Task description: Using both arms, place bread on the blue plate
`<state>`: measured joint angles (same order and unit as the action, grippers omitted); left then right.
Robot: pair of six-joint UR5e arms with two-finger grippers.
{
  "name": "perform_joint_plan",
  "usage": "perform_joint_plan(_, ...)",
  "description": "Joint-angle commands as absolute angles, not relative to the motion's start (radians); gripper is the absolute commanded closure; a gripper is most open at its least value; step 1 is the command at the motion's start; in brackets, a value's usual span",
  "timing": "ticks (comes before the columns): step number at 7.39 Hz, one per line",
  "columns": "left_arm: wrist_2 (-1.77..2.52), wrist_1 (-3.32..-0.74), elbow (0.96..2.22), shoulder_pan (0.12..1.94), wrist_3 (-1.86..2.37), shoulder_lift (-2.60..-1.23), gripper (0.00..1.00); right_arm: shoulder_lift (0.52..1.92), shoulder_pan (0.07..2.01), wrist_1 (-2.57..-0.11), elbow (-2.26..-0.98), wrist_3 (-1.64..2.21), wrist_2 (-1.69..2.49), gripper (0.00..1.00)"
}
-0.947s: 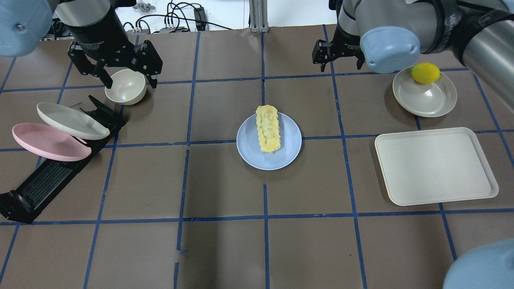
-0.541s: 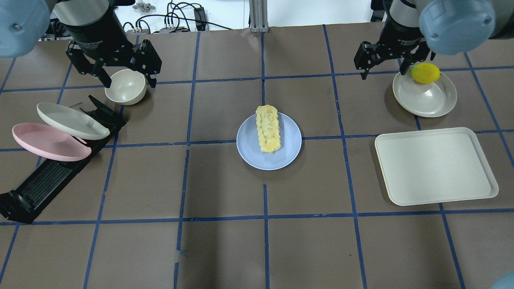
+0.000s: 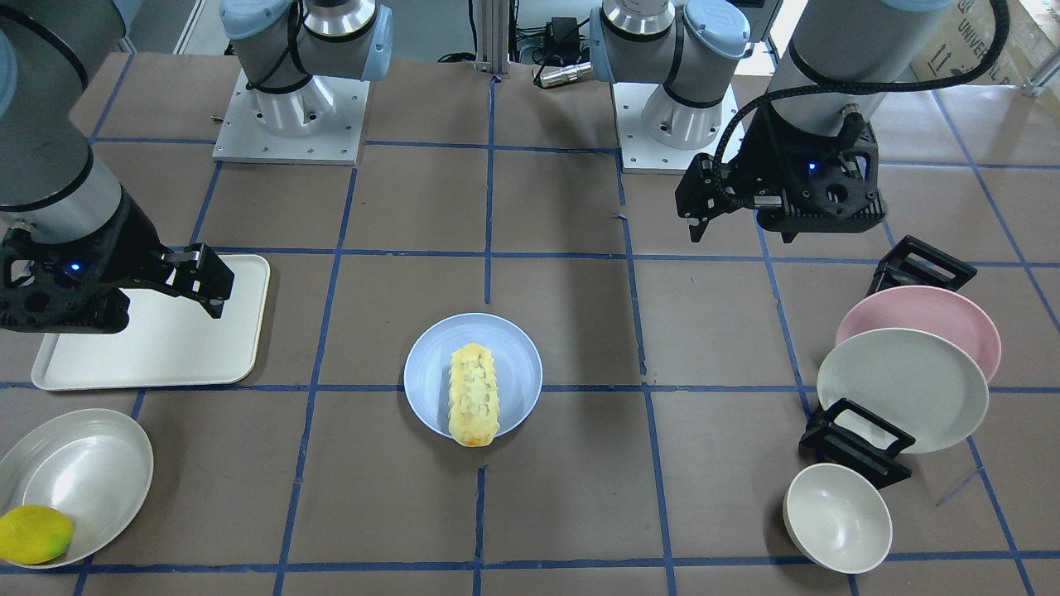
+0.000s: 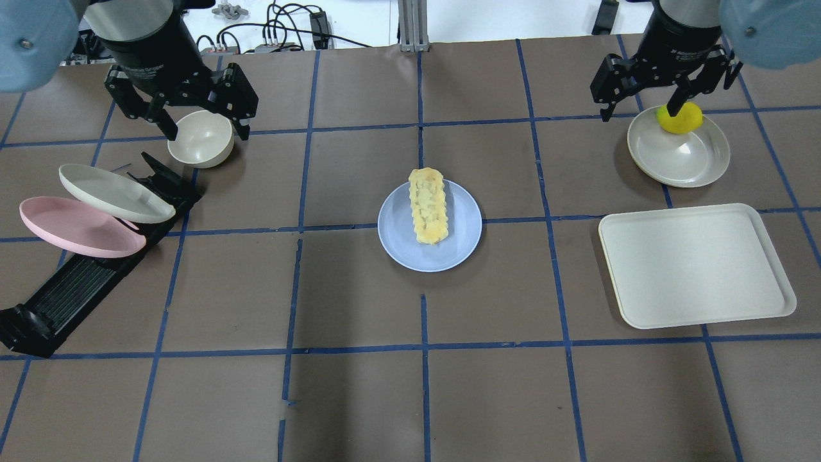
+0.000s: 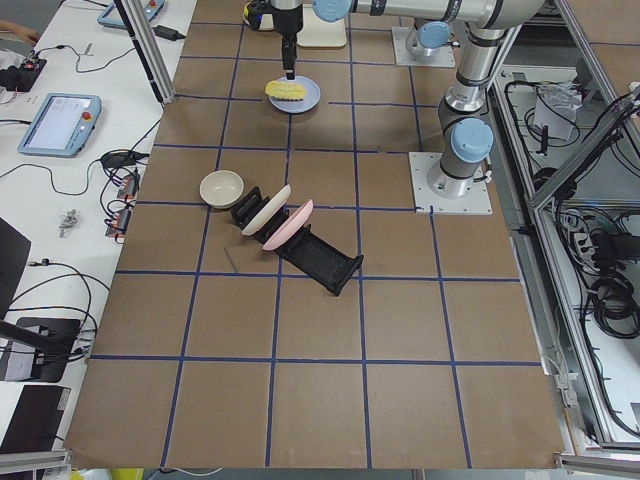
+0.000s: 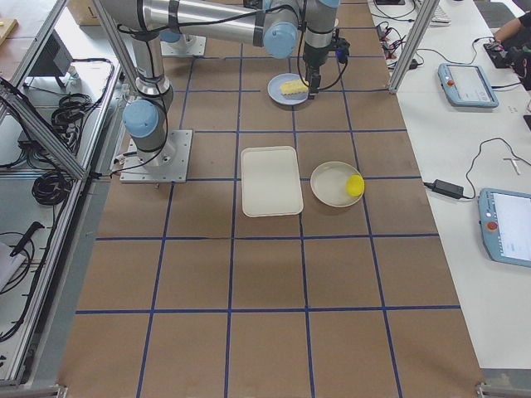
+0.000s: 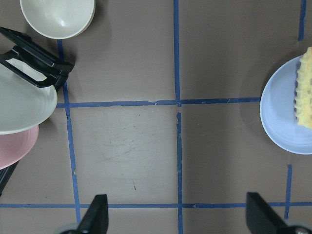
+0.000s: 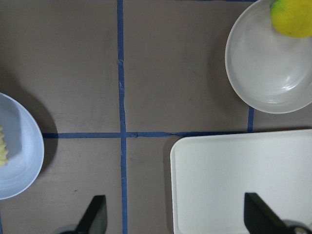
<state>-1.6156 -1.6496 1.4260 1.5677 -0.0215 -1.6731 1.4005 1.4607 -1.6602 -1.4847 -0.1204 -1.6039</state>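
Note:
The bread lies lengthwise on the blue plate at the table's middle, one end over the plate's far rim. Both also show in the front view: bread, plate. My left gripper is open and empty, hanging high above bare table to the right of the rack, far from the plate; it also shows in the front view. My right gripper is open and empty on the right, high above the left edge of the cream tray. The wrist views show both jaws wide apart with nothing between them.
A cream bowl stands back left. A black rack holds a cream plate and a pink plate. A cream plate with a lemon is back right. A cream tray lies on the right.
My right arm has swung to the right, to high above the cream tray's left edge. The left gripper, the bread and the blue plate have stayed put.

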Motion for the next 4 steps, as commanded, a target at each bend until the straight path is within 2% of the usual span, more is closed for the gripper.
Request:
perform_joint_plan(1, -1.614, -1.649, 1.425, 1.568, -0.021, -1.663, 0.0, 1.402, 1.457, -1.664, -1.482, -0.12, -1.6, 0.0)
perform_joint_plan(4, -1.615, -1.649, 1.425, 1.568, -0.021, -1.66, 0.0, 1.397, 1.456, -1.663, -1.48, -0.117, -1.605, 0.0)
